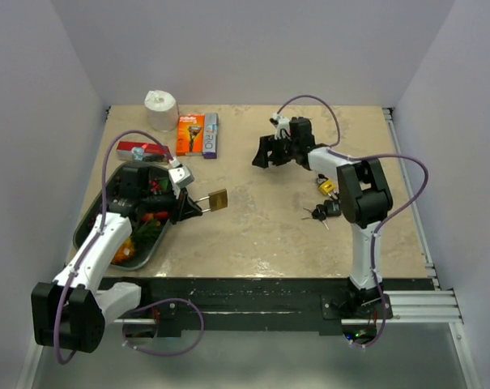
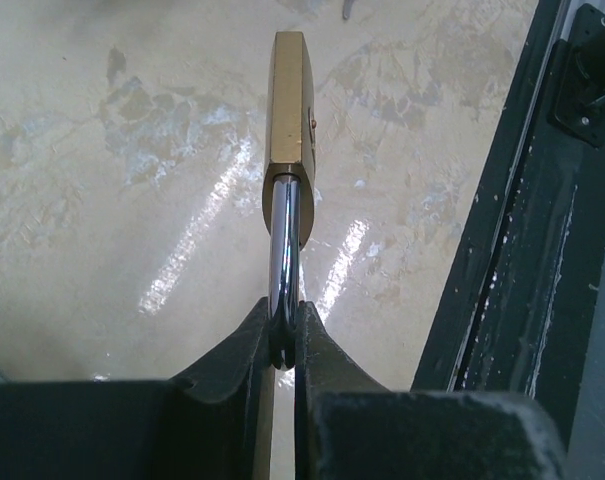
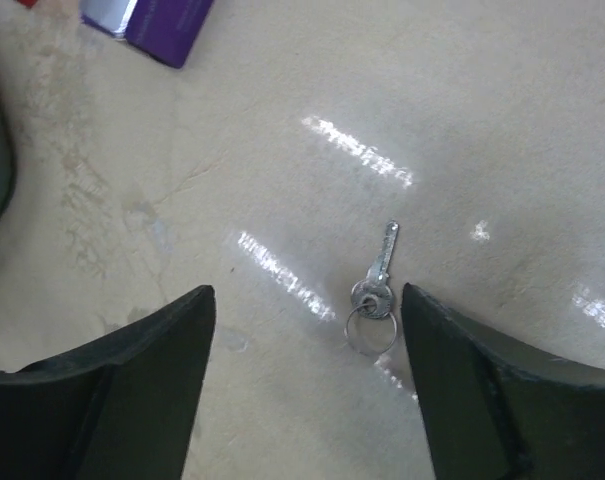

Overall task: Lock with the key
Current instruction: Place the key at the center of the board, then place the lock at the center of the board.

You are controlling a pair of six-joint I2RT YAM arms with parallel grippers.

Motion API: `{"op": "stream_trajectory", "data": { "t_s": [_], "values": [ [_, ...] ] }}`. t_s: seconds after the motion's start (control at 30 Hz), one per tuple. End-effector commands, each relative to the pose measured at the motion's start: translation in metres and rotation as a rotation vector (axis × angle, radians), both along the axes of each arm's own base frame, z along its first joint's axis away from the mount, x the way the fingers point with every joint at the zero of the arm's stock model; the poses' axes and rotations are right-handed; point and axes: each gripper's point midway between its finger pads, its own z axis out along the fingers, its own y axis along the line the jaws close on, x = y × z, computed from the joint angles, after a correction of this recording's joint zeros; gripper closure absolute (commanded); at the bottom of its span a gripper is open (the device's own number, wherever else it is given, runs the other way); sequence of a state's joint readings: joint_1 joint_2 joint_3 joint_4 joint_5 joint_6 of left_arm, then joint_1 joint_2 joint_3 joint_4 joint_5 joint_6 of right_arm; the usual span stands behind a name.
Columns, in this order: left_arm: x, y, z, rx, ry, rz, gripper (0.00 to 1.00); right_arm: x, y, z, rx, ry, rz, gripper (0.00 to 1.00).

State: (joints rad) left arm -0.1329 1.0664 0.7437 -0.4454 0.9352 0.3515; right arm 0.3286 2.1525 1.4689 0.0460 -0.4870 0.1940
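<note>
A brass padlock (image 1: 218, 199) hangs over the table left of centre, and my left gripper (image 1: 188, 207) is shut on its steel shackle (image 2: 285, 260). In the left wrist view the padlock body (image 2: 290, 110) points away from me, with the shackle pinched between the fingers of the left gripper (image 2: 285, 330). My right gripper (image 1: 265, 152) hovers at the back of the table, open. In the right wrist view a small silver key (image 3: 380, 272) on a ring lies flat on the table, just inside the right finger of the right gripper (image 3: 307, 295), untouched.
A toilet roll (image 1: 160, 109), an orange box (image 1: 190, 134) and a purple box (image 1: 210, 134) stand at the back left. A dark tray (image 1: 119, 243) of vegetables sits at the left edge. A yellow padlock (image 1: 326, 186) and a bunch of keys (image 1: 321, 212) lie by the right arm.
</note>
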Motion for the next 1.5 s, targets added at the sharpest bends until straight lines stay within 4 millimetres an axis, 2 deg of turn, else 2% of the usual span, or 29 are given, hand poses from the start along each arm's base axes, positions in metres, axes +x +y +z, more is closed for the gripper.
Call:
{"op": "stream_trajectory", "data": {
  "t_s": [0.0, 0.03, 0.07, 0.1, 0.13, 0.17, 0.2, 0.27, 0.3, 0.37, 0.4, 0.47, 0.5, 0.57, 0.7, 0.9, 1.07, 1.2, 1.3, 1.33, 1.37, 1.4, 1.43, 1.47],
  "values": [
    [0.006, -0.009, 0.037, -0.043, -0.081, -0.095, 1.0, -0.02, 0.008, 0.108, 0.001, -0.329, 0.246, 0.14],
    [0.003, -0.009, 0.035, -0.045, -0.041, -0.098, 1.0, -0.027, 0.007, 0.116, -0.034, -0.409, 0.31, 0.12],
    [0.004, -0.01, 0.031, -0.048, 0.009, -0.091, 1.0, -0.037, 0.004, 0.147, -0.042, -0.503, 0.336, 0.08],
    [0.005, -0.011, 0.036, -0.058, 0.024, -0.095, 1.0, -0.051, 0.003, 0.143, -0.063, -0.524, 0.372, 0.07],
    [0.002, -0.011, 0.034, -0.06, 0.077, -0.093, 1.0, -0.058, 0.003, 0.15, -0.113, -0.613, 0.433, 0.05],
    [0.003, -0.013, 0.031, -0.07, 0.134, -0.086, 1.0, -0.079, 0.009, 0.169, -0.14, -0.679, 0.481, 0.04],
    [0.003, -0.015, 0.034, -0.089, 0.166, -0.086, 1.0, -0.095, 0.01, 0.159, -0.179, -0.696, 0.524, 0.03],
    [0.0, -0.019, 0.033, -0.121, 0.264, -0.076, 1.0, -0.114, 0.015, 0.167, -0.269, -0.836, 0.592, 0.01],
    [-0.006, -0.023, 0.035, -0.16, 0.301, -0.099, 1.0, -0.142, 0.027, 0.171, -0.271, -0.894, 0.645, 0.01],
    [-0.012, -0.029, 0.036, -0.197, 0.379, -0.106, 1.0, -0.164, 0.039, 0.173, -0.314, -0.988, 0.71, 0.01],
    [-0.016, -0.031, 0.033, -0.205, 0.409, -0.107, 1.0, -0.186, 0.051, 0.171, -0.316, -1.015, 0.751, 0.01],
    [-0.021, -0.037, 0.036, -0.21, 0.421, -0.116, 1.0, -0.212, 0.067, 0.166, -0.307, -1.038, 0.816, 0.01],
    [-0.022, -0.038, 0.032, -0.195, 0.42, -0.1, 1.0, -0.218, 0.067, 0.157, -0.332, -1.031, 0.825, 0.01],
    [-0.023, -0.043, 0.036, -0.195, 0.406, -0.096, 1.0, -0.231, 0.081, 0.162, -0.324, -1.102, 0.835, 0.01],
    [-0.03, -0.053, 0.041, -0.192, 0.398, -0.132, 1.0, -0.243, 0.091, 0.155, -0.357, -1.134, 0.863, 0.01],
    [-0.038, -0.056, 0.043, -0.192, 0.415, -0.126, 1.0, -0.236, 0.095, 0.15, -0.415, -1.164, 0.839, 0.02],
    [-0.045, -0.056, 0.044, -0.215, 0.44, -0.124, 1.0, -0.239, 0.1, 0.15, -0.444, -1.182, 0.833, 0.18],
    [-0.043, -0.058, 0.048, -0.233, 0.443, -0.116, 1.0, -0.236, 0.099, 0.145, -0.473, -1.189, 0.833, 0.37],
    [-0.043, -0.058, 0.05, -0.232, 0.435, -0.118, 1.0, -0.236, 0.099, 0.146, -0.478, -1.197, 0.838, 0.58],
    [-0.043, -0.058, 0.049, -0.229, 0.431, -0.121, 1.0, -0.236, 0.099, 0.147, -0.481, -1.204, 0.84, 0.74],
    [-0.043, -0.058, 0.048, -0.226, 0.432, -0.12, 1.0, -0.236, 0.099, 0.146, -0.482, -1.202, 0.84, 0.8],
    [-0.043, -0.057, 0.047, -0.224, 0.432, -0.117, 0.94, -0.236, 0.098, 0.146, -0.485, -1.201, 0.837, 0.86],
    [-0.042, -0.057, 0.047, -0.22, 0.427, -0.114, 0.85, -0.234, 0.097, 0.148, -0.484, -1.188, 0.817, 1.0],
    [-0.041, -0.056, 0.049, -0.217, 0.41, -0.105, 0.65, -0.235, 0.097, 0.147, -0.474, -1.171, 0.809, 1.0]
  ]
}}
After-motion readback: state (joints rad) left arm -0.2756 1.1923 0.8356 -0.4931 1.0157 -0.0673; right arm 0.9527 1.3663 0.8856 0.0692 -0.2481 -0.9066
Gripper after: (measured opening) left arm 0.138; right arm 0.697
